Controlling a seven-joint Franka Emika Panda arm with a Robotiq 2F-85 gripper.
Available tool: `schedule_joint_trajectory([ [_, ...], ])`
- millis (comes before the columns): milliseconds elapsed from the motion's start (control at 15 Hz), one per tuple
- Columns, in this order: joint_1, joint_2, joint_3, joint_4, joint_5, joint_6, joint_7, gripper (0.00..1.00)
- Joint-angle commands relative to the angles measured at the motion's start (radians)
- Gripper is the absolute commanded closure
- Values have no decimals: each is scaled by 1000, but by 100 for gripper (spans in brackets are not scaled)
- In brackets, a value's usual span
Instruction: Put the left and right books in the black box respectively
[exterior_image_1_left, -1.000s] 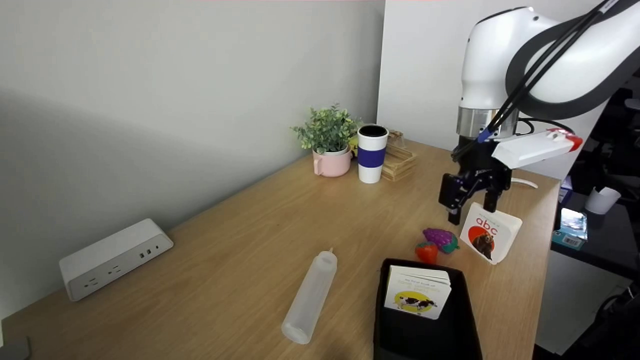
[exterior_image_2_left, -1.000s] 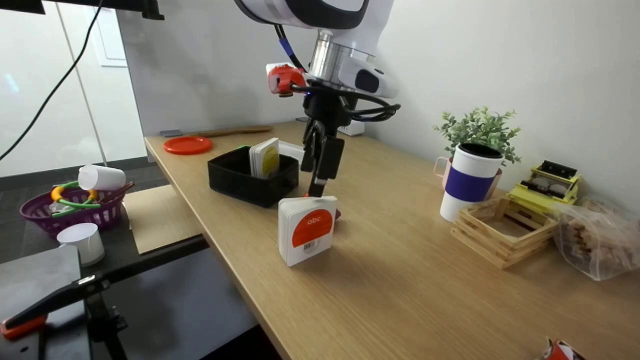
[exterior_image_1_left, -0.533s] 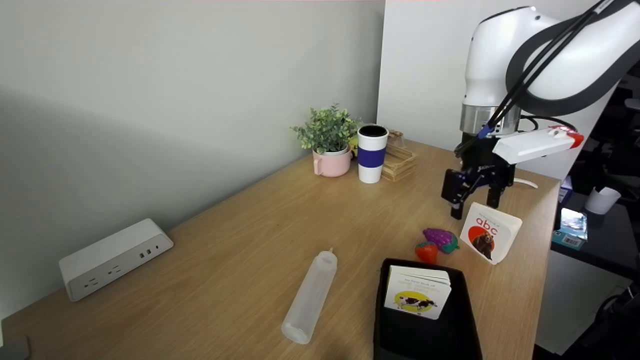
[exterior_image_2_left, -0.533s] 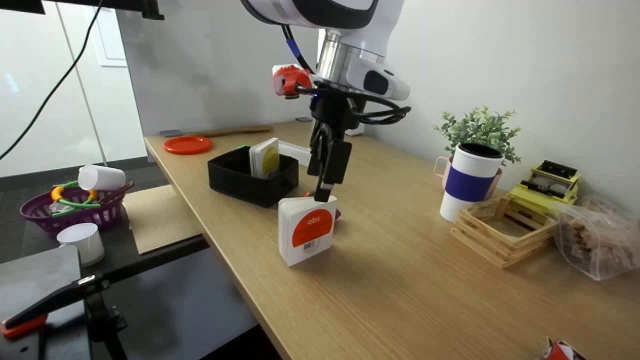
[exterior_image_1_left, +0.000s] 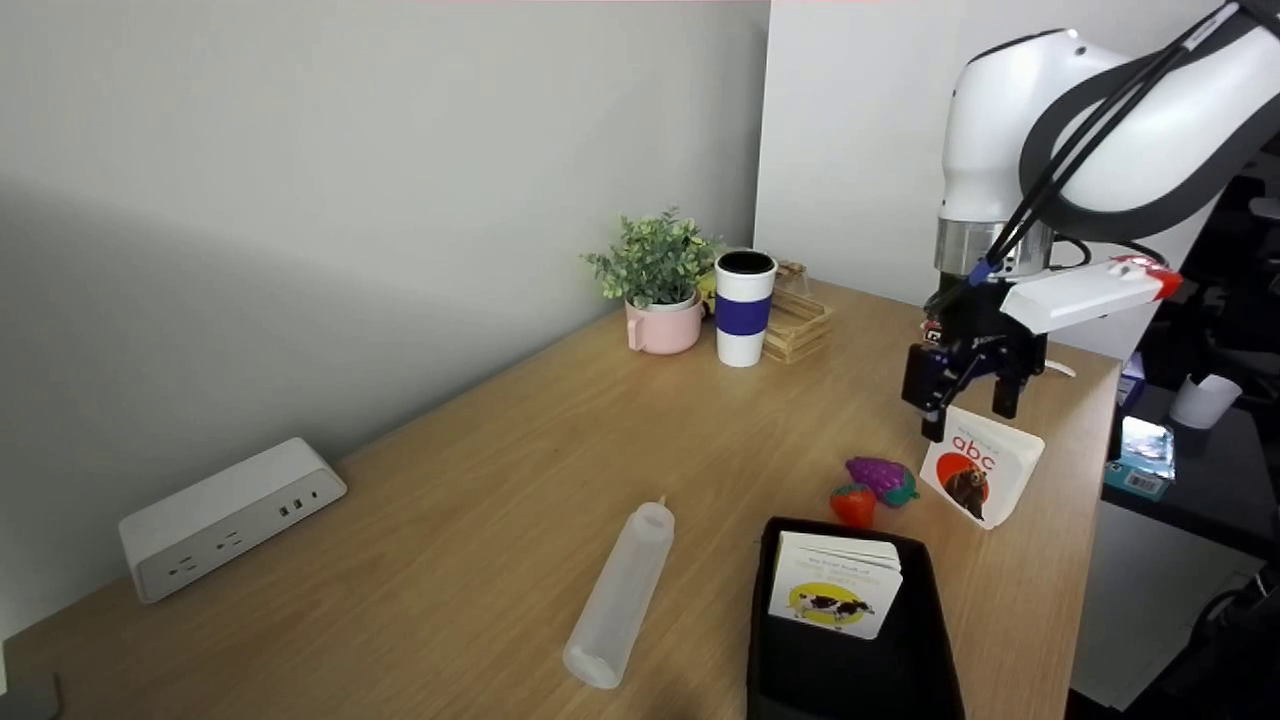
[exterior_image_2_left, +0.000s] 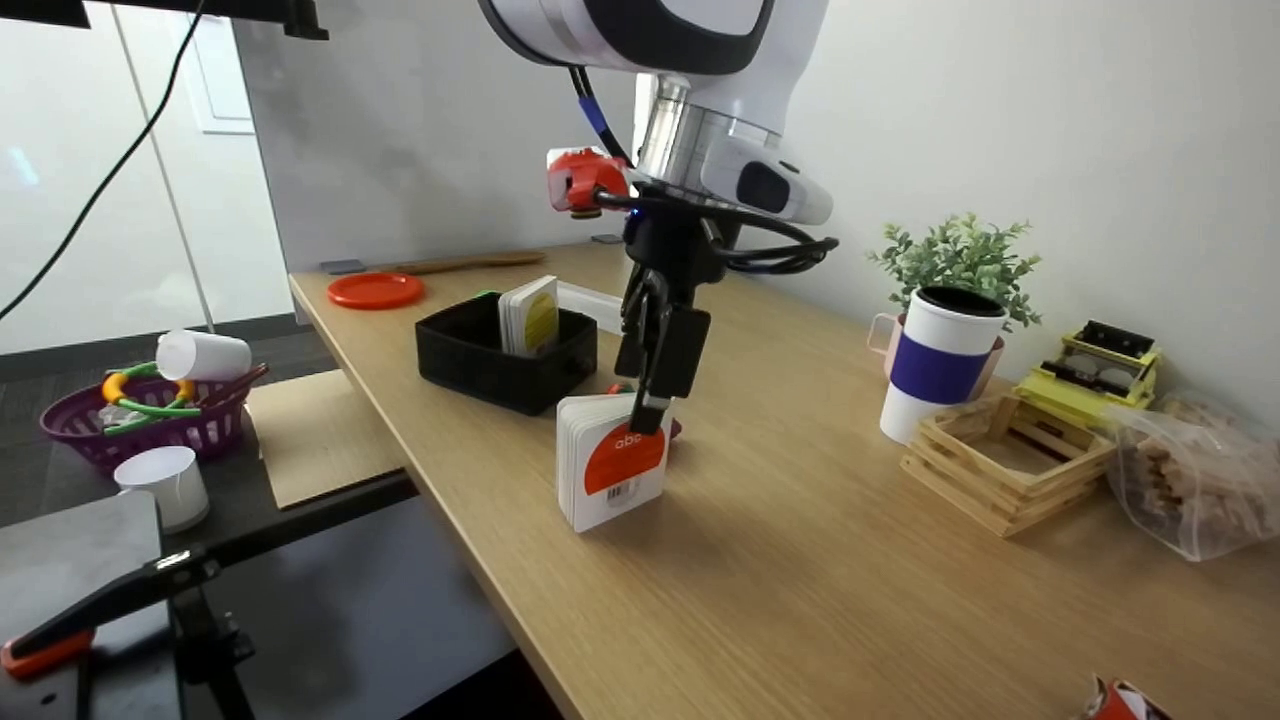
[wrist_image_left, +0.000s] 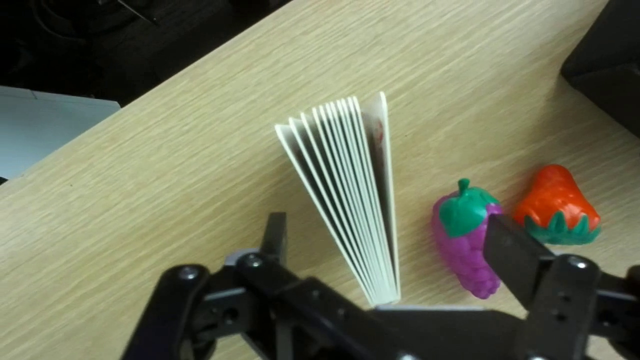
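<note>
- The gripper (wrist_image_left: 388, 245) points down with its two fingers spread wide apart; in the wrist view the abc board book (wrist_image_left: 345, 200) shows between them, with a gap on either side.
- The abc board book stands upright on the wooden tabletop (wrist_image_left: 200, 150), its thick pages fanned. One face bears a bear on a red disc, the opposite face a red shape above a barcode.
- In an exterior view a black fingertip (exterior_image_2_left: 650, 415) overlaps the top corner of the abc board book; whether it touches cannot be told.
- The cow-cover board book (exterior_image_1_left: 828, 600), a yellow oval behind its cow, is inside the black box (exterior_image_2_left: 480, 365), on edge and rising above the rim. Its title is blurred.
- Toy grapes (wrist_image_left: 462, 255) and a toy strawberry (wrist_image_left: 552, 197) lie side by side between the abc board book and the black box.
- A translucent squeeze bottle (exterior_image_1_left: 620, 595) lies near the black box; a white power strip (exterior_image_1_left: 235, 520) sits by the wall.
- A travel tumbler (exterior_image_1_left: 741, 330) with a purple band stands upright between a pink mug (exterior_image_1_left: 668, 328) holding a leafy plant (exterior_image_1_left: 655, 260) and a slatted wooden crate (exterior_image_2_left: 1010, 470).
- A red plate (exterior_image_2_left: 375, 290) lies near the table's end.
</note>
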Motion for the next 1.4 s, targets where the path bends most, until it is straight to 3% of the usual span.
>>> schedule_joint_trajectory([
  [0,-19,-19,0,-27,-28,-41,-51,0],
  [533,-36,-11,-2,-21,-35,-90,-100,1],
  [600,-38,-10,-2,-19,-35,-93,-103,26],
  [667,-39,-9,-2,-18,-35,-96,-106,27],
  [1333,-43,-13,-5,-23,-40,-101,-110,99],
])
